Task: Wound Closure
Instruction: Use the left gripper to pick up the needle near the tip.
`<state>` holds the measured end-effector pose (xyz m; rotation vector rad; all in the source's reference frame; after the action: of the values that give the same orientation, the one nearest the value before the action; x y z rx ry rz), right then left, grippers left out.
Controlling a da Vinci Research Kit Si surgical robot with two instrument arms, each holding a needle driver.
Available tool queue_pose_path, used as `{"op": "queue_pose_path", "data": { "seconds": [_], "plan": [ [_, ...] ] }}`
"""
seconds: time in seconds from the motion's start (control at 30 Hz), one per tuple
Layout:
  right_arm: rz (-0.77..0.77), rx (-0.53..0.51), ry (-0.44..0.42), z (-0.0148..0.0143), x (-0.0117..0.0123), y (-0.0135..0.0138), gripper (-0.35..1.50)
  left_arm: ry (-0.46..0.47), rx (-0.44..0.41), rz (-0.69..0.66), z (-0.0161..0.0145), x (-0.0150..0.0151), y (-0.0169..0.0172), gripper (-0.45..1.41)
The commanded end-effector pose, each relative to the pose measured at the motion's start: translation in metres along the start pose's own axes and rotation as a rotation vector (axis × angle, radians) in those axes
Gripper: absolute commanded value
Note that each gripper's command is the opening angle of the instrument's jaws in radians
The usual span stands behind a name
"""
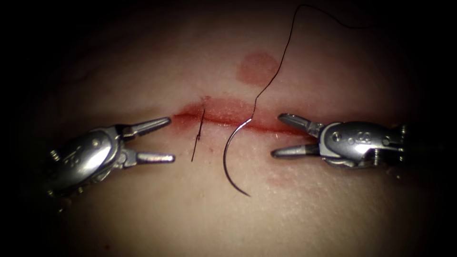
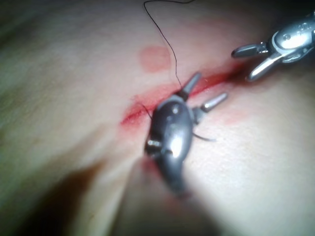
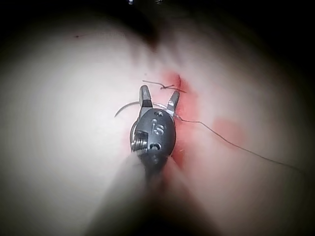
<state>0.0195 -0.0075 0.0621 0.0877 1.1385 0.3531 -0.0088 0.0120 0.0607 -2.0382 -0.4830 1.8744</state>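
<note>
Endoscope looks down from above and in front at the cut (image 1: 228, 116), fairly close. Each wrist cam peers along its own shaft, super close. All three share the cut and the needle (image 1: 233, 157).

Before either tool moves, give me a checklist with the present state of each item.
1. Left tool holds nothing, jaws open: ok.
2. Right tool holds nothing, jaws open: ok.
3. Needle in sight, lying between the tools, its thread end at the cut: ok.
4. Needle tip in the tissue or merely resting: cannot tell.
5. Thread runs away from the needle, untangled: ok.
6. Cut end of thread near the left tool, anchored: cannot tell.
</note>
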Motion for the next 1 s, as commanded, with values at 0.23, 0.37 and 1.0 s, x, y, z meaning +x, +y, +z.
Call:
{"op": "queue_pose_path", "data": {
  "seconds": [0.23,0.37,1.0],
  "plan": [
    [-0.028,0.037,0.018,-0.0017,-0.0011,0.0,0.88,0.016,0.018,-0.018,0.0009,-0.0013,-0.0012,0.18],
    [-0.025,0.054,0.017,-0.0036,-0.0005,0.0006,0.95,0.018,0.018,-0.019,0.0013,-0.0018,-0.002,0.2],
    [-0.179,0.011,-0.033,-0.0053,0.0024,-0.0005,1.37,-0.148,-0.093,0.067,0.0048,-0.0042,-0.0009,0.23]
  ]
}}
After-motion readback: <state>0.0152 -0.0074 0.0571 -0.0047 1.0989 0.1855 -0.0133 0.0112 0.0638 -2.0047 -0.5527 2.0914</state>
